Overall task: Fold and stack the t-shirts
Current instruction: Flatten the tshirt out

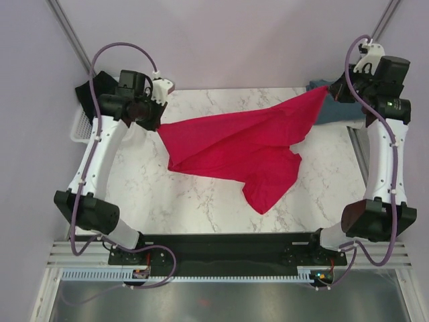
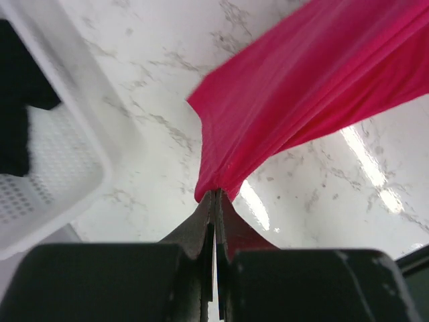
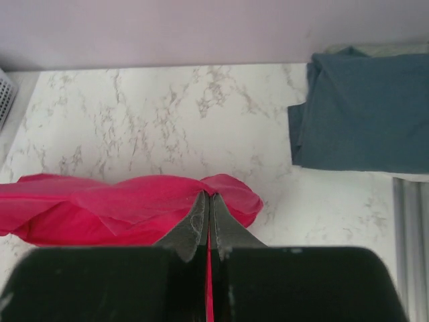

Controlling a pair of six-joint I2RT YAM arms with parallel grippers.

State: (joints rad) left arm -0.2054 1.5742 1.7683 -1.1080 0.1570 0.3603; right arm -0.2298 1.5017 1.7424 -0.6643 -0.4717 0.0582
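Observation:
The crimson red t-shirt (image 1: 248,144) hangs stretched between my two grippers above the marble table, its lower part drooping to the table near the middle. My left gripper (image 1: 158,123) is shut on its left corner, seen in the left wrist view (image 2: 216,193) with the red cloth (image 2: 301,100) fanning away. My right gripper (image 1: 330,90) is shut on the shirt's far right corner, seen in the right wrist view (image 3: 209,196) with bunched red cloth (image 3: 100,211). The blue-grey t-shirt (image 1: 338,113) lies folded at the back right, also in the right wrist view (image 3: 365,111). The black t-shirt (image 1: 90,94) lies in the basket at the back left.
A white plastic basket (image 1: 80,127) stands off the table's left edge, its rim close in the left wrist view (image 2: 74,154). The marble table (image 1: 201,201) shows bare in front of the red shirt. A metal rail (image 3: 410,235) runs along the right edge.

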